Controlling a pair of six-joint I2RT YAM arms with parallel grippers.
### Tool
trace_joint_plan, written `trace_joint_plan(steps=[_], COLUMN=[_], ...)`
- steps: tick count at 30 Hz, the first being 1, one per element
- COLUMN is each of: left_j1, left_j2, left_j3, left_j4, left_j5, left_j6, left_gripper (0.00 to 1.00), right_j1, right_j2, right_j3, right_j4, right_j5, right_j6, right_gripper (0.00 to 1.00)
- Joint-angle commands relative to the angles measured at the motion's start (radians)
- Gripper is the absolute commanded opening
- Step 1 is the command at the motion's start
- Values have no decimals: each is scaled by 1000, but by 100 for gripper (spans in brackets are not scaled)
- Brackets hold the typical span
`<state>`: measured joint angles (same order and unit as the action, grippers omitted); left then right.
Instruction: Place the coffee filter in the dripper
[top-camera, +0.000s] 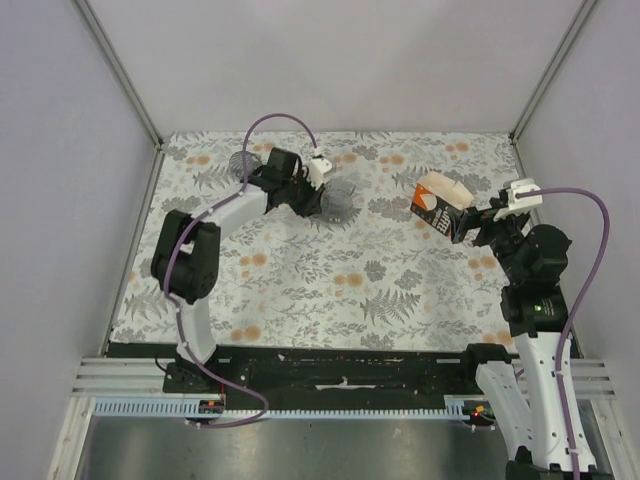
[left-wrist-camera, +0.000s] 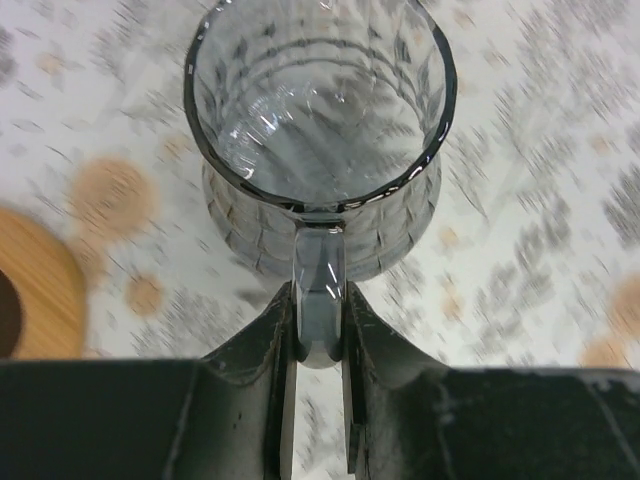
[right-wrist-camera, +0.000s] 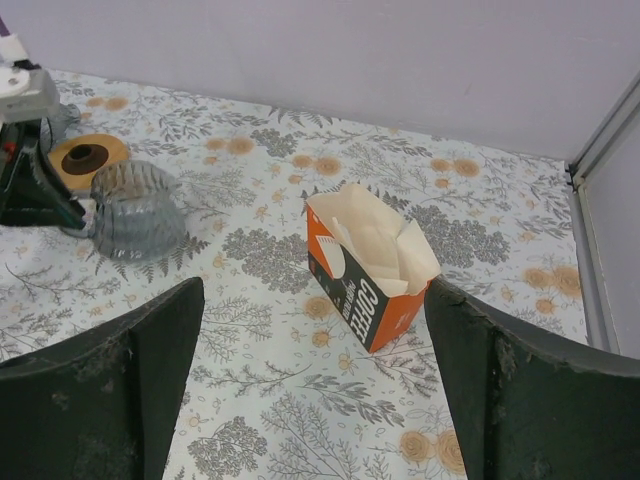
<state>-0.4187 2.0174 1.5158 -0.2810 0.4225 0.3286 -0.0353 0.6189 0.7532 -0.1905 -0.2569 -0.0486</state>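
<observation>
Coffee filter (right-wrist-camera: 375, 240) not out yet: white paper inside orange carton (right-wrist-camera: 355, 300), 2 o'clock on counter (top-camera: 300, 290). Right pincer (right-wrist-camera: 312, 295) wide open, empty, aimed at carton. Left pincer (left-wrist-camera: 318, 310) clamped on handle of glass server, 12 o'clock. Risks: pinching several nested sheets at once, tipping or dragging the light carton, creasing thin paper. Also glass server pivoting in that narrow handle grip, throwing off the drop-in.
</observation>
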Motion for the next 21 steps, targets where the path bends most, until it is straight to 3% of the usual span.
trace_joint_plan(steps=[1, 10, 18, 19, 21], left_j1=[-8, -8, -6, -6, -6], left_j2=[-221, -517, -554, -557, -571], left_j3=[-217, -621, -706, -706, -704], left_j4=[32, 83, 57, 48, 31], left_j5=[127, 226, 216, 217, 214], left_j6=[180, 317, 394, 400, 409], left_gripper=[2, 2, 2, 7, 28], right_j1=[2, 3, 21, 23, 28], right_j2=[-39, -122, -151, -156, -159], right_j3=[-12, -63, -87, -87, -89], right_j4=[16, 36, 48, 48, 43], right_j5=[-51, -73, -82, -81, -81], right_j6=[29, 41, 39, 38, 32], right_gripper=[98, 98, 98, 98, 98])
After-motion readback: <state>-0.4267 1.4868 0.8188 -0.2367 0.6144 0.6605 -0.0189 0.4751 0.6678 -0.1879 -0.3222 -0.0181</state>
